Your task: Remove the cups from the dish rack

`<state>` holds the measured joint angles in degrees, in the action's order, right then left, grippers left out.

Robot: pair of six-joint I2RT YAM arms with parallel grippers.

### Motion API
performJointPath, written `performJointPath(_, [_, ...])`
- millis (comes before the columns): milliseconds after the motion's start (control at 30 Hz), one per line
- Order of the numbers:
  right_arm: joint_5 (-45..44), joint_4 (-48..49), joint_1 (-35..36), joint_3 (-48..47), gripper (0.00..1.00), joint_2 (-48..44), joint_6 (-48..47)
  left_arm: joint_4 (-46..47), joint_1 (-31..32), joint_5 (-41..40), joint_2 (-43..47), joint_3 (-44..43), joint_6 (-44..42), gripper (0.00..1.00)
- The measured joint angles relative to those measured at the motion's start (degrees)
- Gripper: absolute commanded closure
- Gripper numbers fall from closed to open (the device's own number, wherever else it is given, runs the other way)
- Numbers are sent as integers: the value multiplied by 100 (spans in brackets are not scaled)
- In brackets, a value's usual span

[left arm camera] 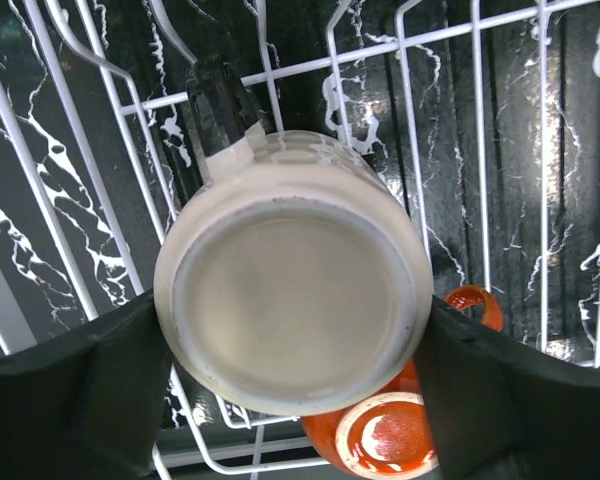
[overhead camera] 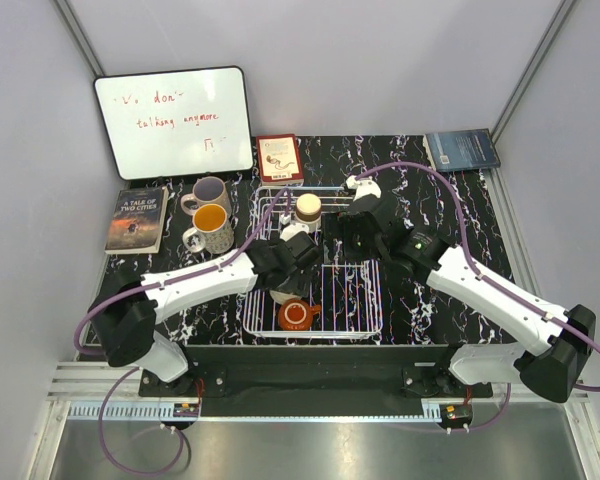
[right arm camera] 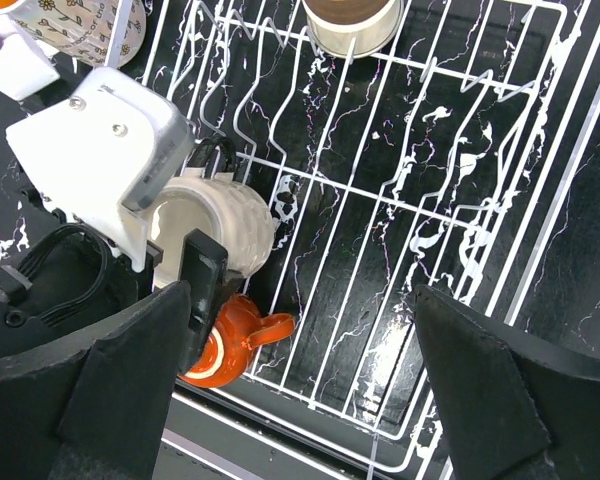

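Note:
The white wire dish rack (overhead camera: 352, 290) lies mid-table. My left gripper (overhead camera: 285, 268) is shut on a cream mug (left arm camera: 295, 300), whose base faces the wrist camera, over the rack's near left part; it also shows in the right wrist view (right arm camera: 225, 225). A squat orange-red mug (overhead camera: 297, 316) lies in the rack's near edge, just below it (left arm camera: 390, 435). A cream mug with a brown rim (overhead camera: 308, 208) stands at the rack's far side. My right gripper (overhead camera: 365, 225) hovers open and empty above the rack (right arm camera: 300, 390).
A pale pink mug (overhead camera: 208, 193) and a speckled mug (overhead camera: 210, 230) stand on the table left of the rack. A book (overhead camera: 138, 218) lies far left, a whiteboard (overhead camera: 173, 122) and a small red book (overhead camera: 279, 158) behind, and a blue book (overhead camera: 462, 150) back right.

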<state>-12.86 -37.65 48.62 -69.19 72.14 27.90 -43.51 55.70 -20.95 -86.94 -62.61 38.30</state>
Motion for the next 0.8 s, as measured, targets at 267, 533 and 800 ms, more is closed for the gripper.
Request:
performJointPath(267, [-17,-15,-2,0,0,-66,-116,22,0,-4,-2,-4,13,100])
performJointPath(533, [-20,-20,-2,2,0,-94,-153,-42,15,0,48,-50,-35,100])
performJointPath(800, [-229,-39,-2,15,0,-343,-153,-50,20,66,619,-531,-275,100])
